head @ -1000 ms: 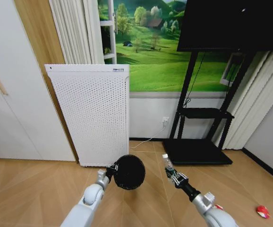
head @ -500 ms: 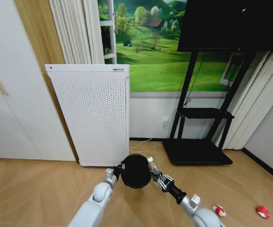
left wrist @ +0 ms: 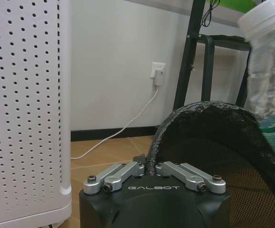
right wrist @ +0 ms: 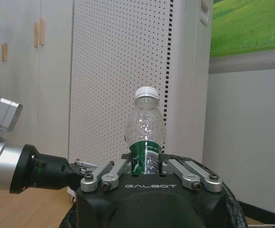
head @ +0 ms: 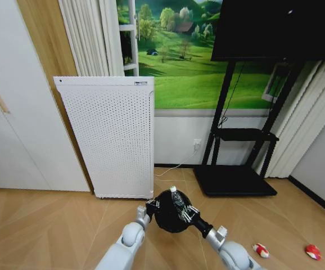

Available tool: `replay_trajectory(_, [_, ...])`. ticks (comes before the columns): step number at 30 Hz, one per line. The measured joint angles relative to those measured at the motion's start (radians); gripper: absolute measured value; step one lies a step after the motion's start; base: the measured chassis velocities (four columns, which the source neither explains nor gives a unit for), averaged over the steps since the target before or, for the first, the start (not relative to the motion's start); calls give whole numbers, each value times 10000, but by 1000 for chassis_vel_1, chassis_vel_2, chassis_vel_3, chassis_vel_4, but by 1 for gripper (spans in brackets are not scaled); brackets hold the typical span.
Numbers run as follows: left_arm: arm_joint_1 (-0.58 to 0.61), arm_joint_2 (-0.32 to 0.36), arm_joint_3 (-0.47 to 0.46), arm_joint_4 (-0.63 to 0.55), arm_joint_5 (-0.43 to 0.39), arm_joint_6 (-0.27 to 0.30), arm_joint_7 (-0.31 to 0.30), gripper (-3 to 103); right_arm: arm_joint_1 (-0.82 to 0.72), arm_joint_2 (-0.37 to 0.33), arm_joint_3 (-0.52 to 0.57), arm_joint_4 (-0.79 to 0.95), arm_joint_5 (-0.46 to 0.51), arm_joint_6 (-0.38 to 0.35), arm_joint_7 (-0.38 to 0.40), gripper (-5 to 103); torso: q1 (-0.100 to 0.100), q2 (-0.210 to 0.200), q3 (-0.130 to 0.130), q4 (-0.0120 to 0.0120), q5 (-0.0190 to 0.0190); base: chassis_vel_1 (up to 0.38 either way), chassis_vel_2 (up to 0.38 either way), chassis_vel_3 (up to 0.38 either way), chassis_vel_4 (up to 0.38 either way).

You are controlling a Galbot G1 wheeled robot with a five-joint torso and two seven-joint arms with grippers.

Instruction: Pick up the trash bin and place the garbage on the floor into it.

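My left gripper (head: 149,206) is shut on the rim of the small black trash bin (head: 171,212), holding it off the floor with its opening turned toward me. In the left wrist view the fingers (left wrist: 128,170) pinch the bin's dark rim (left wrist: 194,111). The right gripper (head: 184,212) is shut on the clear bottle (head: 176,199) with green label and white cap, which stands upright in front of the bin's opening. The right wrist view shows the bottle (right wrist: 145,127) clamped at its label. Two red-and-white wrappers (head: 260,250) (head: 312,251) lie on the floor at the right.
A tall white perforated appliance (head: 109,135) stands against the wall just behind the bin. A black TV stand (head: 235,181) sits at the right, with a cable and wall socket (head: 197,144) between them. White cabinet doors (head: 10,124) line the left.
The left arm has carried the bin to the right. The right gripper has brought the bottle left, from beside the bin to in front of its opening.
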Motion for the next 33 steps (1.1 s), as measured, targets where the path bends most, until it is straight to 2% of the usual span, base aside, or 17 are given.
replay_trajectory(9, [-7,61,38,3,19,-37,-2,4,237,84,-177,-213,-50,-21,58,23,0,0,0,0,0,0,0,0,0])
replay_trajectory(18, [-31,68,-9,14,12,-57,1,4,47,-143,100,-35,-12,-30,41,23,0,0,0,0,-1,0,0,0,0])
replay_trajectory(19, [-42,69,-21,14,8,-59,3,4,11,-182,149,-1,2,-29,23,20,0,0,0,-1,-2,0,0,0,0])
replay_trajectory(20, [-51,70,-36,16,1,-60,4,4,-22,-211,190,24,9,-29,7,26,-1,0,0,-1,-2,0,0,0,0])
replay_trajectory(23, [-60,70,-44,19,-2,-61,5,4,-43,-219,209,35,10,-30,-12,31,0,0,0,-1,-2,0,0,0,0])
replay_trajectory(25, [-63,67,-50,22,-6,-64,5,4,-79,-220,213,47,9,-29,-34,41,0,0,0,-1,-2,0,0,0,0])
replay_trajectory(26, [-63,66,-50,23,-7,-64,6,4,-84,-219,213,51,9,-29,-36,41,0,0,0,-1,-2,0,0,0,0])
replay_trajectory(27, [-62,66,-50,27,-9,-66,7,4,-95,-214,206,73,6,-28,-41,52,-1,0,0,-1,-2,0,0,0,0])
replay_trajectory(29, [-61,66,-52,36,-10,-71,8,4,-99,-209,197,88,5,-28,-43,52,0,0,0,-1,-1,0,0,0,0])
replay_trajectory(31, [-59,66,-55,49,-11,-78,8,4,-100,-204,185,119,5,-35,-45,63,0,1,0,0,-2,0,0,0,0])
replay_trajectory(32, [-59,66,-55,49,-11,-78,8,4,-100,-204,185,119,5,-35,-45,63,0,1,0,0,-2,0,0,0,0])
replay_trajectory(33, [-59,66,-55,49,-10,-81,14,4,-101,-204,184,136,4,-42,-45,69,0,0,0,-1,-2,0,0,0,0])
